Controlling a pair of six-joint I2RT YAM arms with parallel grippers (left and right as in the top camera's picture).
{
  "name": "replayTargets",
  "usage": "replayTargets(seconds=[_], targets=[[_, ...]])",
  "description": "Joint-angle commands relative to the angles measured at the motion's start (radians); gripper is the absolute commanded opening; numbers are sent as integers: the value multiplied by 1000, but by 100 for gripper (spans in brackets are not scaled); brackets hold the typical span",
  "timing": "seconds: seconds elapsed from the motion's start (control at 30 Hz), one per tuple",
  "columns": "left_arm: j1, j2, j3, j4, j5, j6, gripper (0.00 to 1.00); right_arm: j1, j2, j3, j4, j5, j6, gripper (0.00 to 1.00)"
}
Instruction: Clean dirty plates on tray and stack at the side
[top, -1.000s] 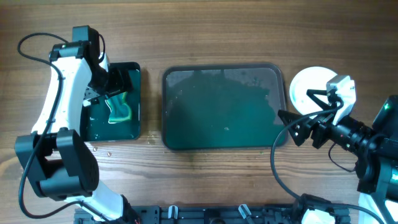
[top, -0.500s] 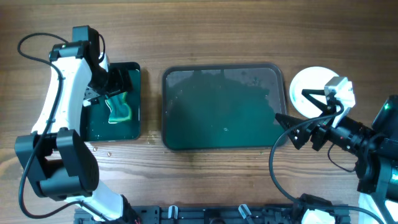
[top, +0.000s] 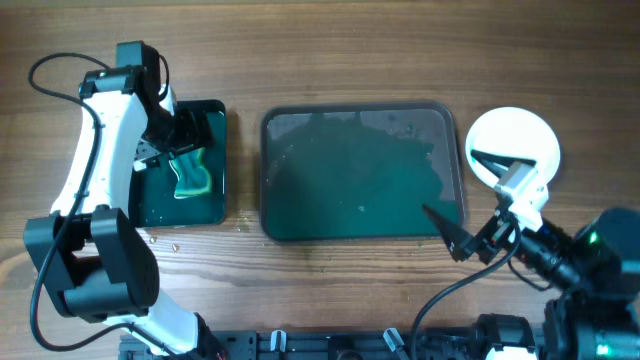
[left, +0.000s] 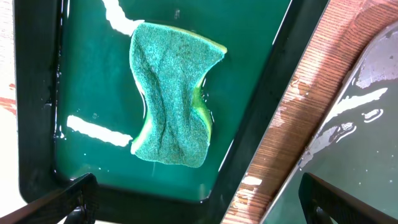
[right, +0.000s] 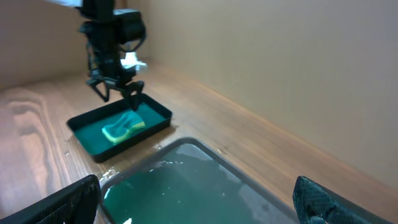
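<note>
Plates sit as one plain white disc on the wooden table at the right edge of the overhead view, just beside the tray's short right side and off it. How many lie in the pile cannot be told from above. The tray, dark green with a grey rim, fills the middle of the frame. It carries only a film of water, with bright streaks near its upper right corner.

The right gripper hangs with its fingers spread wide. One finger crosses the lower left part of the white disc and the other reaches over the tray's lower right corner. Neither holds anything.

At the left of the overhead view stands the smaller black-rimmed bin, with shallow green water inside. A green sponge, pinched at its middle, lies in that water. The left gripper hovers just above the sponge, its two fingers parted and empty, apart from the sponge.
</note>
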Motion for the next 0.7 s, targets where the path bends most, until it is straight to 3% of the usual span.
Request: replayTargets(seconds=[0.0, 0.07, 0.17, 0.43, 0.67], targets=[[4, -8, 13, 0, 12, 5, 100, 42, -100, -141, 105, 324, 354, 100], [4, -8, 13, 0, 12, 5, 100, 64, -148, -237, 198, 460, 524, 100], [4, -8, 13, 0, 12, 5, 100, 100, -194, -354, 337, 558, 597, 100], [4, -8, 13, 0, 12, 5, 100, 194, -311, -645, 652, 597, 465, 100], [4, -8, 13, 0, 12, 5, 100, 206, -423, -765, 673, 597, 399, 100]])
